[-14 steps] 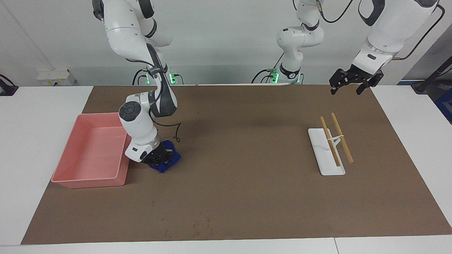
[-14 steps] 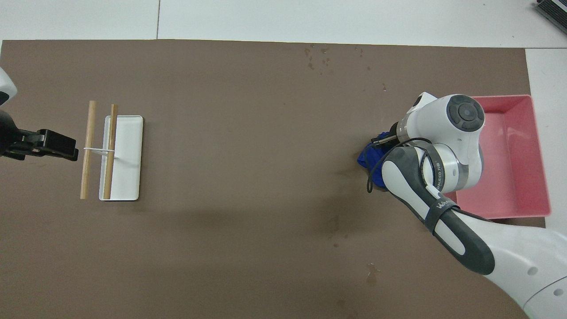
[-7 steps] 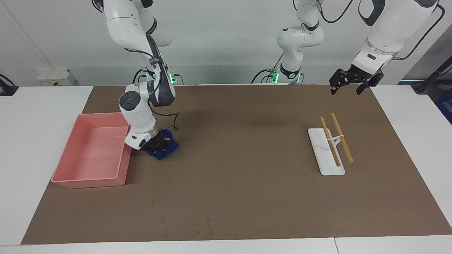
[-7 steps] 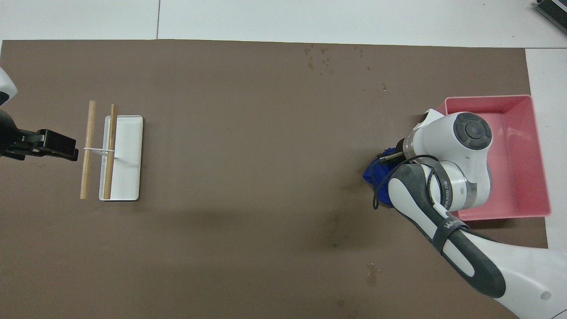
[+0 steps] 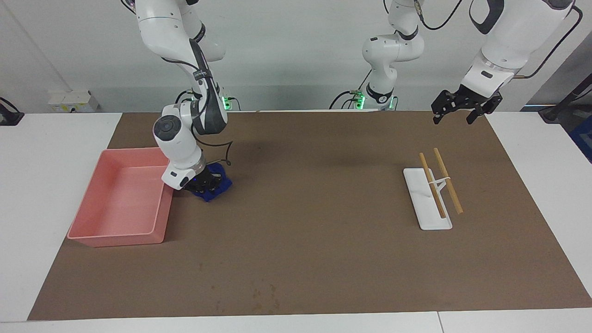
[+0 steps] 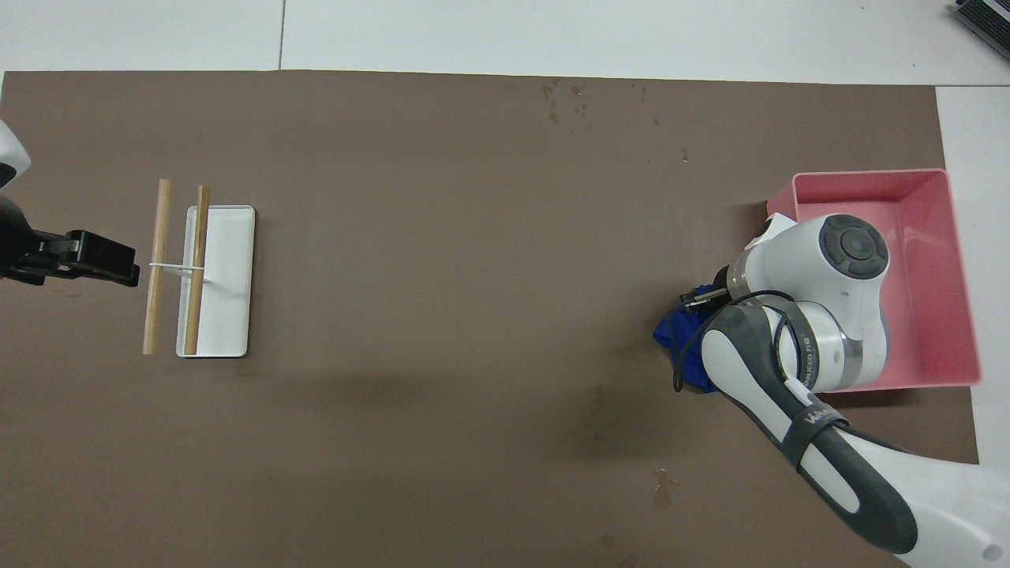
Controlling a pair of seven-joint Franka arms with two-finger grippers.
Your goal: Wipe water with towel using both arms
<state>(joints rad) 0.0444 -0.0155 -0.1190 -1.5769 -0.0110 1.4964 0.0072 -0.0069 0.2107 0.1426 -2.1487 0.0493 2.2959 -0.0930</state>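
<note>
The blue towel (image 5: 218, 187) (image 6: 669, 338) is a crumpled bundle on the brown mat, right beside the pink tray's long wall. My right gripper (image 5: 203, 185) is shut on the towel and presses it down onto the mat; the wrist hides most of the cloth from above. The water is hard to make out: a faint darker streak (image 6: 600, 406) lies a little nearer the robots than the towel, toward the table's middle. My left gripper (image 5: 458, 110) (image 6: 106, 260) hangs open and holds nothing, high beside the white tray at the left arm's end, where the arm waits.
A pink tray (image 5: 95, 239) (image 6: 963, 237) sits at the right arm's end. A white tray (image 5: 428, 217) (image 6: 233, 276) carries two tied wooden sticks (image 5: 447, 181) at the left arm's end. Small dark spots (image 6: 568, 102) dot the mat's edge farthest from the robots.
My right gripper has dragged the towel along the pink tray's wall toward the robots. The left arm has not moved.
</note>
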